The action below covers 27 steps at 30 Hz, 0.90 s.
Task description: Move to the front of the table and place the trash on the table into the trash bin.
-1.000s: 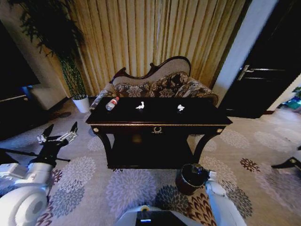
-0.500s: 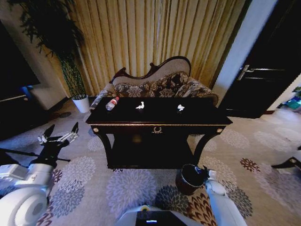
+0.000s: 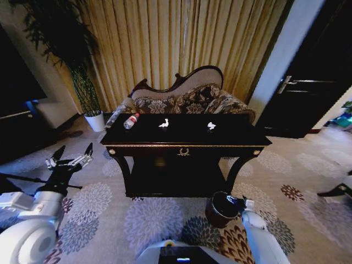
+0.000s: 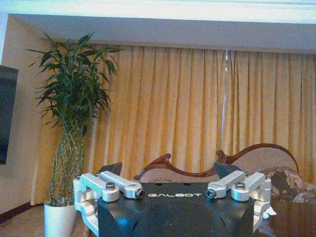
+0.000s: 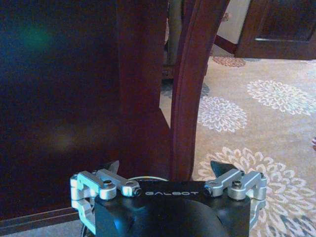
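Note:
The dark glossy table (image 3: pixel 184 144) with gold trim stands in the middle of the head view. On its top lie a clear bottle (image 3: pixel 131 121) with a red label at the left end and two white paper scraps (image 3: pixel 164 123) (image 3: pixel 211 126). The reddish-brown trash bin (image 3: pixel 219 211) sits on the carpet below the table's right front. My right gripper (image 3: pixel 235 200) hangs at the bin's rim. In the right wrist view this gripper (image 5: pixel 165 170) is open and empty, facing a table leg (image 5: pixel 190 89). My left gripper (image 3: pixel 72 156) is open, out to the left above the carpet, away from the table.
A carved floral sofa (image 3: pixel 187 99) stands right behind the table, before gold curtains. A tall plant in a white pot (image 3: pixel 94 120) is at the back left. A dark door (image 3: pixel 313 82) is at the right. Patterned carpet (image 3: pixel 154 220) spreads in front of the table.
My right forearm has edged slightly to the right beside the bin. My right gripper has opened. Nothing else has visibly changed.

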Available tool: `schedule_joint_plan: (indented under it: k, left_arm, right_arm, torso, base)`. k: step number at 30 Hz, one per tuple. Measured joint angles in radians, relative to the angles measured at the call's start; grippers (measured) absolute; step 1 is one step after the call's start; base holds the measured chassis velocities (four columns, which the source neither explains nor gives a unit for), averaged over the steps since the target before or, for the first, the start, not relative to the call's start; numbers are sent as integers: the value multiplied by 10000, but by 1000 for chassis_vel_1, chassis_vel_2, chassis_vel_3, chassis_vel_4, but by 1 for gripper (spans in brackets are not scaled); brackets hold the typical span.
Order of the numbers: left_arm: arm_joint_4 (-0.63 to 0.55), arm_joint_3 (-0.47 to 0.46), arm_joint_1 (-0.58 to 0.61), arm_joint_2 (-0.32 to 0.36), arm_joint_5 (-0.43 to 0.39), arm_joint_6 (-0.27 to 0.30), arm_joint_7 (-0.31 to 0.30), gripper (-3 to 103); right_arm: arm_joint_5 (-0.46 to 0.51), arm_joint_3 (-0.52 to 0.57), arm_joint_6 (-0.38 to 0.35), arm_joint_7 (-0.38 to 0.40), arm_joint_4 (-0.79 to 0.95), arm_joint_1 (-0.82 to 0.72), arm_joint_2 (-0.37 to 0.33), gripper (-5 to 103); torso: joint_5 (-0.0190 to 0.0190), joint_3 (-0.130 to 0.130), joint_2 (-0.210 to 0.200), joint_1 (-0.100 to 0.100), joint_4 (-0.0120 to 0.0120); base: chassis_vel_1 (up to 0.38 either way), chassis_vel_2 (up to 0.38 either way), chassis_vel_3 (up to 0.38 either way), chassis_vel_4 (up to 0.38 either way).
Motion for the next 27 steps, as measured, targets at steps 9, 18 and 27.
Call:
schedule_joint_plan:
  k: [9, 18, 27]
  left_arm:
    - [-10, 45, -12, -31, 22, 4, 23, 100]
    - [-29, 26, -18, -49, 27, 5, 21, 100]
    - [-55, -12, -10, -69, 27, -17, -2, 100]
  right_arm:
    - [58, 30, -2, 6, -36, -76, -24, 100]
    - [1513, 83, -454, 24, 1333, -526, -37, 100]
    - [2594, 457, -494, 22, 3716, -1378, -195, 100]
  torso:
    - [0, 0, -1, 0, 0]
    - [0, 0, 0, 0, 3]
    - [1, 0, -1, 0, -1]
  base:
    - [0, 0, 0, 0]
    - [0, 0, 0, 0]
    - [0, 0, 0, 0]
